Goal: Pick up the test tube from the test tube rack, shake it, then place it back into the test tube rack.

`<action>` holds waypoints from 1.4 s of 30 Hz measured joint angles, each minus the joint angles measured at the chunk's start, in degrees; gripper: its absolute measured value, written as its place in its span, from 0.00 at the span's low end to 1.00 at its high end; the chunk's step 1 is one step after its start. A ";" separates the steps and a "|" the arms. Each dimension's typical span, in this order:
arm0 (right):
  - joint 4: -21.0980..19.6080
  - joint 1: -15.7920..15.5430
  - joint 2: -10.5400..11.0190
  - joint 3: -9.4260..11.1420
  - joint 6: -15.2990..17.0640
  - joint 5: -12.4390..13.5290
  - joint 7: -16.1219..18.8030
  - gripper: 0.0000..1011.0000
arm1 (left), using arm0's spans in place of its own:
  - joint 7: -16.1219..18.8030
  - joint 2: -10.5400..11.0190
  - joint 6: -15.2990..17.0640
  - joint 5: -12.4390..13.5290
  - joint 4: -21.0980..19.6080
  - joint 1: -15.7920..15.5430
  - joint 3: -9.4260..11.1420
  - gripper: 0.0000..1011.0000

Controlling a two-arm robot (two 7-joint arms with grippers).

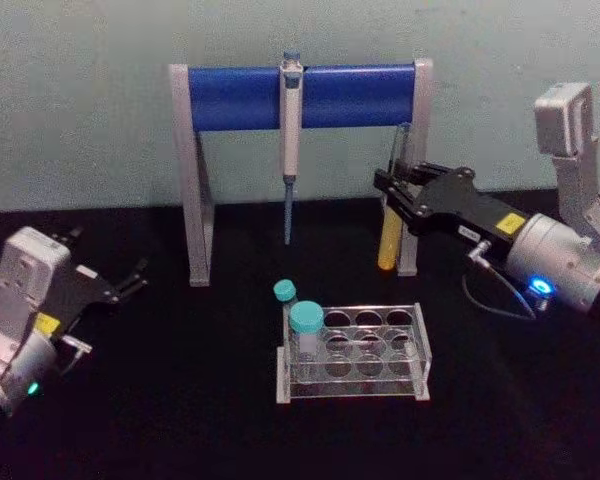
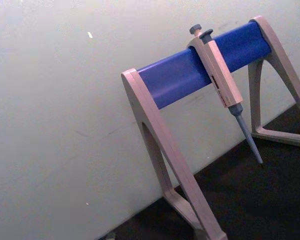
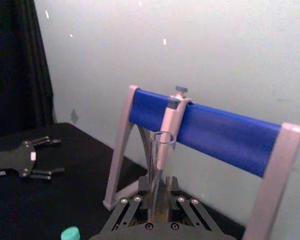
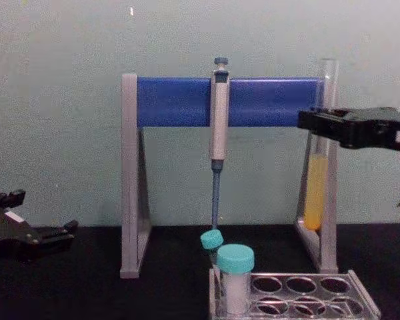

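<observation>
- Two vials (image 1: 305,318) sit in the test tube rack (image 1: 420,352), lower middle.
- Left gripper (image 4: 40,213), lower left: fingers apart.
- Right gripper (image 1: 400,187), upper right, squeezes the test tube (image 1: 390,245) in the air.
- Shaking could spill it or bump the stand (image 1: 195,180) behind.

- tube (image 4: 315,190): midsection hidden behind right gripper (image 4: 323,128), chest view, 2 o'clock.
- rack (image 4: 364,294): front rows cut by chest view's edge, 6 o'clock.
- left gripper (image 4: 47,211): body cut off at chest view's edge, 8 o'clock.
- vial (image 3: 70,234): body cut by right wrist frame, cap left.
- right wrist view: right gripper's body hides tube's lower half.
</observation>
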 joint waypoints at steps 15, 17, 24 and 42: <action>-7.94 -5.54 2.59 0.71 3.46 1.28 -0.37 0.23 | 0.00 0.00 0.00 0.00 0.00 0.00 0.00 1.00; -7.38 -4.50 2.02 -0.25 3.32 1.53 0.78 0.23 | 0.00 0.00 0.00 0.00 0.00 0.00 0.00 1.00; -2.29 0.73 -0.47 -3.44 1.78 1.50 4.35 0.23 | 0.00 0.00 0.00 0.00 0.00 0.00 0.00 1.00; 4.86 5.79 -2.39 -4.03 -0.40 -0.09 3.61 0.23 | 0.00 0.00 0.00 0.00 0.00 0.00 0.00 1.00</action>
